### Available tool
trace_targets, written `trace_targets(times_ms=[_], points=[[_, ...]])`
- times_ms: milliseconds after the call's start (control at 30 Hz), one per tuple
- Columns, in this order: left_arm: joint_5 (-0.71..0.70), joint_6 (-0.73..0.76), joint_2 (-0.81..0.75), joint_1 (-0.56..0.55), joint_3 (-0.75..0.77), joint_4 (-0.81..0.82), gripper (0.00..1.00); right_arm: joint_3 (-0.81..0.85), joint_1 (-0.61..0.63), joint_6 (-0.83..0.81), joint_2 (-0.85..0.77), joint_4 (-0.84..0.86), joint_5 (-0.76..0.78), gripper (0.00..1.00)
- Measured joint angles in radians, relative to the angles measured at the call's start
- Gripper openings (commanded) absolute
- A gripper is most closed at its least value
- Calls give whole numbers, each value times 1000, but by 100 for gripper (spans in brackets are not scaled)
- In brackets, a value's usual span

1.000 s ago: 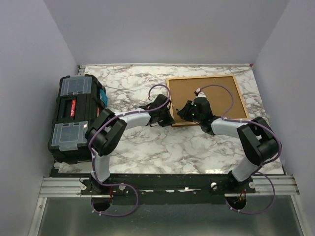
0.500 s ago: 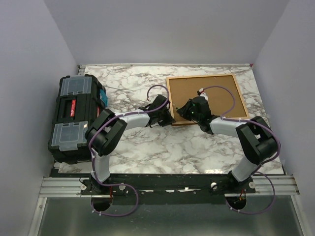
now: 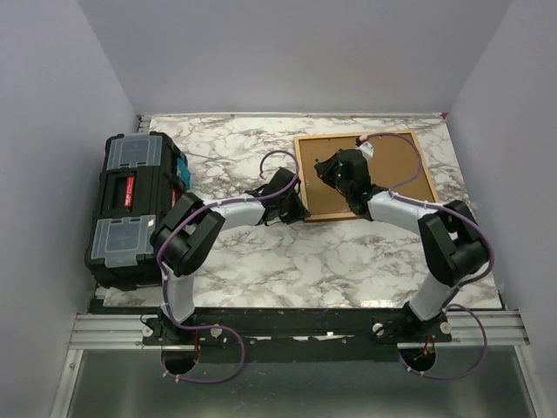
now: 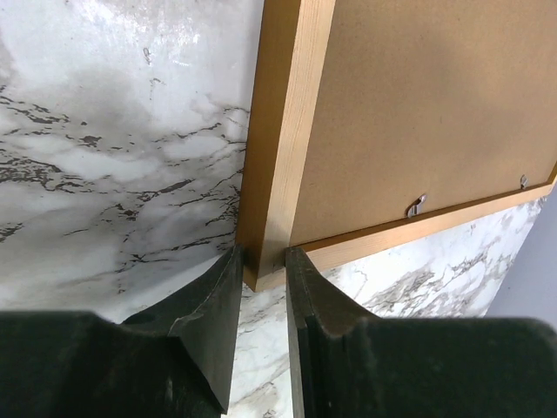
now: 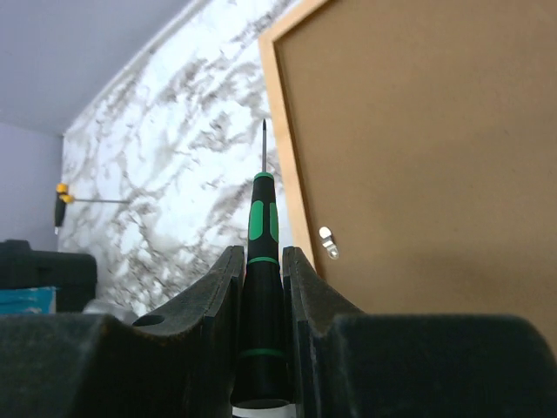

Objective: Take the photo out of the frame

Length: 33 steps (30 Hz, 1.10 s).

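Veined marble tabletop (image 3: 261, 261) under frame (image 4: 283, 131); lilac walls (image 3: 287, 52).

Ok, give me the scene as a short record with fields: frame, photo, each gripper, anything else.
frame: face down on the table, backing board up
photo: not visible
left gripper: clamped on the frame's near-left corner
right gripper: holds a screwdriver above the board
clip: metal tab on the board by the frame's rail
toolbox: black, at the table's left edge
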Motion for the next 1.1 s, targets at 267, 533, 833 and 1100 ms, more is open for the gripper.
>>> trace_targets(times_ms=[267,533,833,1100], points=[[1,74,-21,-2,-2,-46,59,-19,0,-114,-112,-100,-13,0],[6,205,-78,-12,39,-200,66,-109,0,-255,-448,-437,0,0],[-40,230,-35,-91,267,-317,65,-106,0,-267,-810,-794,170,0],[0,142,25,-122,292,-277,71,-83,0,-280,-783,-912,236,0]])
